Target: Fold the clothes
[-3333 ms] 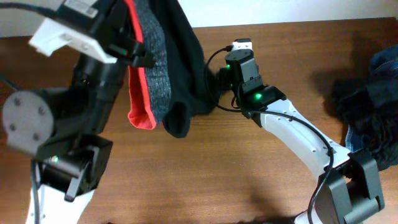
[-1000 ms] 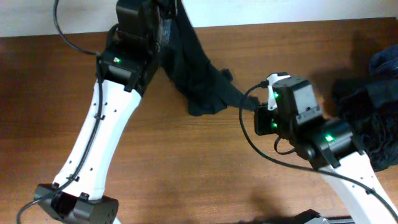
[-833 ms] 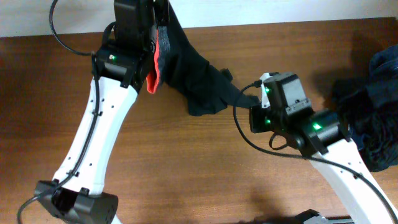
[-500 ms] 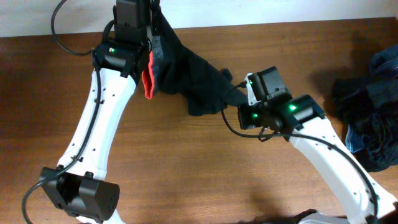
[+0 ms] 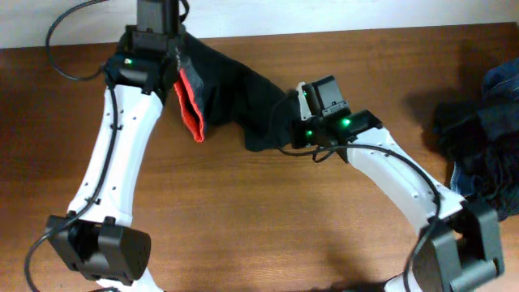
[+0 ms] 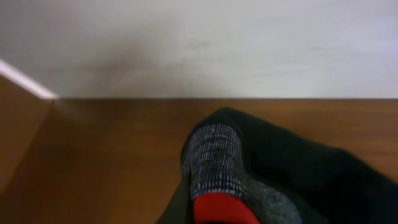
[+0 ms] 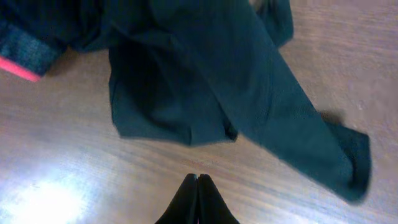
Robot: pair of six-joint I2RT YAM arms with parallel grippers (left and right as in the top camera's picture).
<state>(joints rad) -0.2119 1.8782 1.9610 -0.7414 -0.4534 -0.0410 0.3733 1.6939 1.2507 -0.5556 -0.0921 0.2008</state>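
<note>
- The left gripper (image 5: 170,49) is pinching the black pants (image 5: 235,93) at the far edge of the table (image 5: 243,219), with its jaws pressed onto the bunched waistband (image 6: 214,155).
- The grey band and the red inner edge (image 5: 190,105) are hanging just beside that gripper, and the red strip is facing the left arm.
- From there the black fabric is spreading rightward over the wood, towards the right arm.
- The right gripper (image 7: 198,182) is holding nothing; its fingertips are pressed together above bare wood.
- In the right wrist view, the pants are lying just ahead of those fingertips, apart from them, and one leg is running off to the right.
- A heap of denim garments (image 5: 486,138) is sitting well apart at the table's right edge.
</note>
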